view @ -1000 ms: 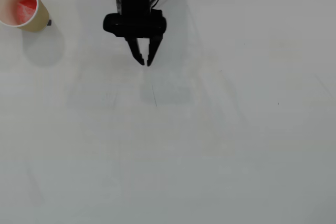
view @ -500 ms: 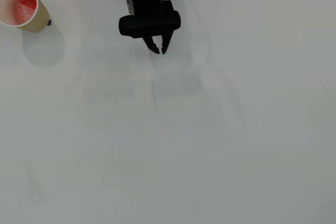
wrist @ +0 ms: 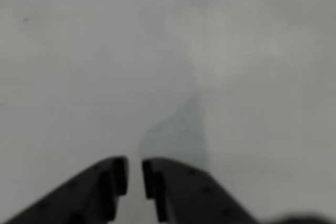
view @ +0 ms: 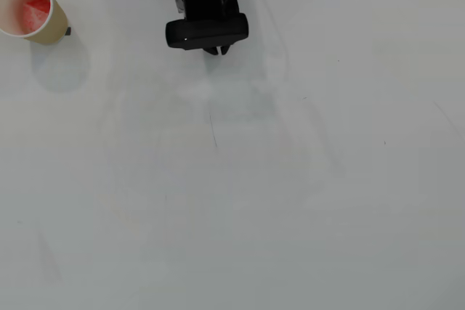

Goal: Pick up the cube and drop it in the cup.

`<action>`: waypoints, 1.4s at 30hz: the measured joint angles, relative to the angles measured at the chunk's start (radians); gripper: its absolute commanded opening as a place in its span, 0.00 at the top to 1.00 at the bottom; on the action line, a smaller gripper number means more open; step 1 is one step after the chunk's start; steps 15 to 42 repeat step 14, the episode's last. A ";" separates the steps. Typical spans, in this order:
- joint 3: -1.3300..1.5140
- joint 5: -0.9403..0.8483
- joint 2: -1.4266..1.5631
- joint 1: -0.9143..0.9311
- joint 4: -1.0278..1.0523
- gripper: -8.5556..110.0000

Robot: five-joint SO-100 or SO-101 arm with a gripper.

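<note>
Fingers [wrist: 134, 174] of the arm are black and nearly closed in the wrist view: the 2 tips stand side by side with only a thin slit between them, and nothing sits in that slit. They hang above bare, pale desk [wrist: 236, 51], where a soft grey shadow rises from just ahead of the tips.

Going left to right across the overhead view, the cup [view: 43, 23] stands at the far upper left corner of the desk [view: 290, 215], upright, tan on the outside and white within, casting a round shadow below and to its right. The cube [view: 33, 9] lies inside the cup, seen as a red patch with pale speckles against the white wall; its exact shape is hard to make out. A small dark speck touches the cup's right side at its base.

Further right, near the top middle, the black arm [view: 203, 5] reaches down into the view, well apart from the cup. Its wide black body hides most of the fingers [view: 216, 51], and only 2 short dark tips peek out below it. Thin cables loop at the arm's upper right.
</note>
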 measured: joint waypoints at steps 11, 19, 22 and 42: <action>0.000 0.000 0.000 0.009 0.003 0.93; 0.000 0.000 0.000 0.009 0.003 0.93; 0.000 0.000 0.000 0.009 0.003 0.93; 0.000 0.000 0.000 0.009 0.003 0.93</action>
